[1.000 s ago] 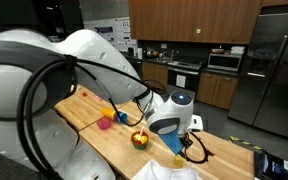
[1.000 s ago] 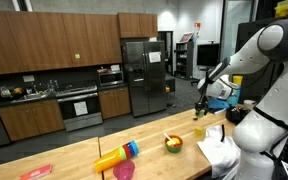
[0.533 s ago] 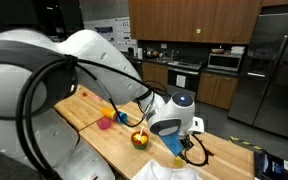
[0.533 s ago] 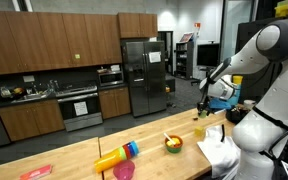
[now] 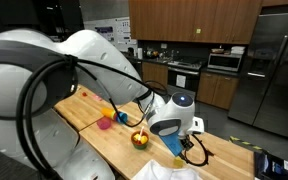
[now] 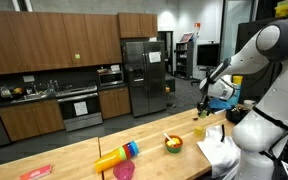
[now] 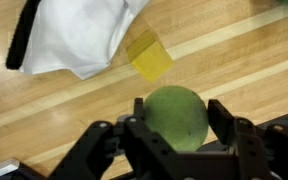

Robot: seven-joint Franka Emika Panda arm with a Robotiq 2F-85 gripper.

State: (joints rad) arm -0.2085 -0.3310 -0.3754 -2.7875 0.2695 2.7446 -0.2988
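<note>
Wrist view: hand (image 7: pixel 177 108) grips green ball (image 7: pixel 176 122); ext. view 2 shows it.

A smooth, round, matte green ball (image 7: pixel 176 117), whole and unmarked, sits clamped between the two black jaws, one pressing on each side. It is held clear above the pale wooden counter (image 7: pixel 234 60), near a small yellow block (image 7: pixel 149 55).

Kitchen in dim light.
Brown wall cabinets (image 6: pixel 44 45), a steel fridge (image 6: pixel 141 75) beside an oven (image 6: pixel 81 108), a pale wooden counter (image 6: pixel 76 156) in front.
</note>
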